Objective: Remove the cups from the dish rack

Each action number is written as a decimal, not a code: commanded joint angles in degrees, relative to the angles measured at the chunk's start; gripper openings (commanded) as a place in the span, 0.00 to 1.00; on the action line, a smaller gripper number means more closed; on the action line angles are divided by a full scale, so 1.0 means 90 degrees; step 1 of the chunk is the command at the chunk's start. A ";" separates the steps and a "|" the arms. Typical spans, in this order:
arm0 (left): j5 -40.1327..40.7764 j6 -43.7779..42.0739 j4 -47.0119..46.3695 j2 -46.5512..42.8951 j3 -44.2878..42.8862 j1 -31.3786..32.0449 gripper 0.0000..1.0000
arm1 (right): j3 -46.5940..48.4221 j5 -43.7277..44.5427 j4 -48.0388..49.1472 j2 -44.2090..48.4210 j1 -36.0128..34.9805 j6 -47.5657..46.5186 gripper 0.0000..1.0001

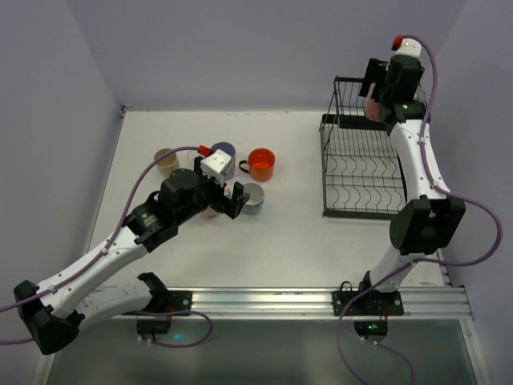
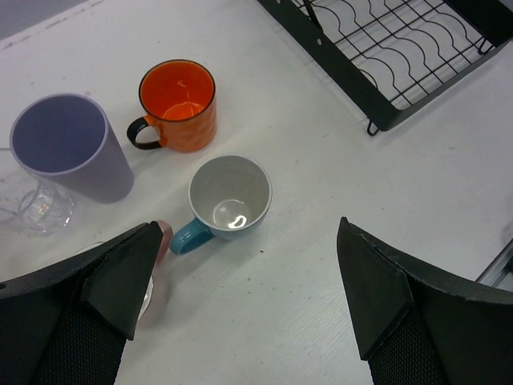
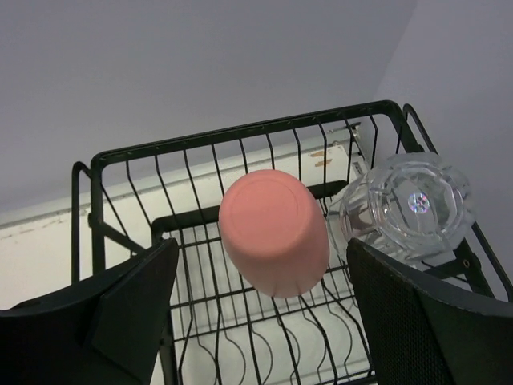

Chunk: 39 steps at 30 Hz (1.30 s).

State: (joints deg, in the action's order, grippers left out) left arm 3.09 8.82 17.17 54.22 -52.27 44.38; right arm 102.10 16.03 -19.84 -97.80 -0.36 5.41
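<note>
Ahead of the wide-spread right fingers [image 3: 104,313] lies the inverted salmon cup [image 3: 274,233], apparently untouched.

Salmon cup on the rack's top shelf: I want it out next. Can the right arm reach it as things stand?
Probably yes. The right arm has its jaws open facing the upturned salmon cup, nothing between. The clear glass sits close beside it.

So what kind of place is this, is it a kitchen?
Probably not a kitchen, more like a robot test bench: two robot arms bolted to a metal rail, a white table boxed in by plain walls, plus a dish rack and cups.
</note>
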 commanded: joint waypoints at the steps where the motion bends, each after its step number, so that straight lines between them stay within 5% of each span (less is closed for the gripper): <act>1: 0.0077 -0.0189 -0.0413 -0.0028 0.0016 0.0010 1.00 | 0.0763 0.0298 -0.0491 -0.0449 0.0011 -0.0552 0.89; 9: 0.0047 -0.0189 -0.0453 -0.0008 0.0036 0.0010 1.00 | 0.1360 0.0591 -0.0608 -0.1359 0.0011 -0.1099 0.89; 13: 0.0086 -0.0189 -0.0443 0.0089 -0.0012 0.0000 1.00 | 0.1438 0.0572 -0.0502 -0.1399 0.0011 -0.1089 0.77; 14: 0.0086 -0.0199 -0.0452 0.0118 -0.0022 0.0000 1.00 | 0.1448 0.0611 -0.0463 -0.1380 0.0011 -0.1099 0.62; 17: 0.0076 -0.0179 -0.0462 0.0167 -0.0071 0.0000 1.00 | 0.1429 0.0679 -0.0277 -0.1224 0.0011 -0.1148 0.43; 24: -0.0167 0.0084 -0.0560 0.0148 -0.0451 -0.0009 1.00 | 0.0570 0.0017 0.0825 0.0200 0.0011 -0.0651 0.40; 29: -0.0879 0.0775 -0.0959 0.0196 -0.0735 0.0000 1.00 | -0.1107 -0.1726 0.1665 0.2130 0.0011 0.1180 0.40; 33: -0.1650 0.1626 -0.2088 0.0430 -0.0696 0.0000 1.00 | -0.3661 -0.3212 0.3302 0.3628 -0.0077 0.2804 0.39; 39: -0.2305 0.2886 -0.3554 0.1036 -0.0667 0.0000 1.00 | -0.6127 -0.4826 0.5791 0.5073 -0.0184 0.5519 0.39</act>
State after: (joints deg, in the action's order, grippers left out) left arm -12.12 26.39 -2.87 61.49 -56.80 44.38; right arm 55.11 -15.88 16.58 -52.86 -1.52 37.28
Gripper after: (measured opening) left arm 0.997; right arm 0.702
